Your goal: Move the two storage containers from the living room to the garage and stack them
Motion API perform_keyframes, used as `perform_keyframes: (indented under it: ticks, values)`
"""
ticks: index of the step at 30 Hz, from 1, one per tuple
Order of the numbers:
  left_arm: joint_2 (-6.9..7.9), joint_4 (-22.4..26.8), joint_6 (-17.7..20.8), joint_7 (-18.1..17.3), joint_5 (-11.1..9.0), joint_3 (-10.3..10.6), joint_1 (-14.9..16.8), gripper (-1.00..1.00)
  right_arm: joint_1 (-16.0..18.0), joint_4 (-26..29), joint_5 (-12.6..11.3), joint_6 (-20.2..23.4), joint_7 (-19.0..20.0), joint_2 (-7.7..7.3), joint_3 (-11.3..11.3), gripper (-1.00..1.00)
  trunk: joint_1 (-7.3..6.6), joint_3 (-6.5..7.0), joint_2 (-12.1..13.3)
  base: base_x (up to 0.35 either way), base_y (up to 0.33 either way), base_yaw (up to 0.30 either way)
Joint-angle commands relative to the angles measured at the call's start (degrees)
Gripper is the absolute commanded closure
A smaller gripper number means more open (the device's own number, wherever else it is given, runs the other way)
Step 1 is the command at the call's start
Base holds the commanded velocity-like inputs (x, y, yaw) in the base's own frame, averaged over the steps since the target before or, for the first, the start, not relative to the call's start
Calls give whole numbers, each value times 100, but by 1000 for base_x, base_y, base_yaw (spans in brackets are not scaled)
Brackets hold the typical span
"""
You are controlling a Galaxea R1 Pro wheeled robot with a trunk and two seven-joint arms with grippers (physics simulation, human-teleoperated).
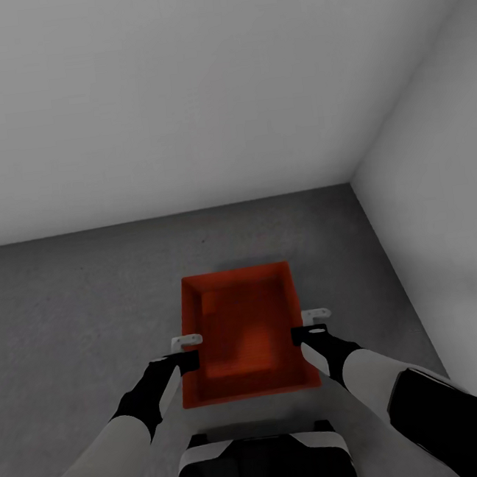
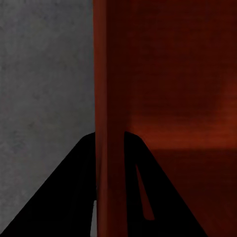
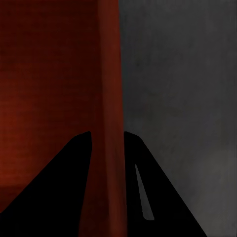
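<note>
One orange-red storage container [image 1: 242, 334] is in the head view, open side up, over the dark grey concrete floor [image 1: 68, 302] of the garage. My left gripper [image 1: 186, 354] is shut on its left wall and my right gripper [image 1: 308, 330] on its right wall. In the left wrist view the ribbed wall [image 2: 111, 89] runs between the black fingers [image 2: 69, 192] of the left gripper [image 2: 108, 136]. The right wrist view shows the same wall grip [image 3: 111, 89] in the right gripper [image 3: 107, 134]. I cannot tell whether the bin rests on the floor or hangs just above it.
A plain white wall [image 1: 177, 90] stands ahead and another white wall [image 1: 442, 208] runs along the right, meeting in a corner beyond the bin. Bare concrete stretches to the left. My own dark base [image 1: 264, 465] sits just on the near side of the bin.
</note>
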State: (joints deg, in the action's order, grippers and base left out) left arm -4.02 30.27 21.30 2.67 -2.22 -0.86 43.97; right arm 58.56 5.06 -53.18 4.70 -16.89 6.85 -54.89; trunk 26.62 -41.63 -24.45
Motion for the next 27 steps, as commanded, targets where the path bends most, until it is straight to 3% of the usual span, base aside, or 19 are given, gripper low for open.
perform_keyframes:
  ticks: [1,10,27]
  values:
    - [6,-89,33,58,-37,42,-3,100,6,30,80,40,-25,-44,154,100,5,-6,-8,211,0,0]
    - [6,-92,32,58,-34,42,-3,100,6,30,80,40,-25,-47,154,100,5,-6,-8,250,0,0]
    - [6,-90,32,58,-33,42,-3,100,6,30,80,40,-25,-48,154,100,5,-6,-8,16,0,0]
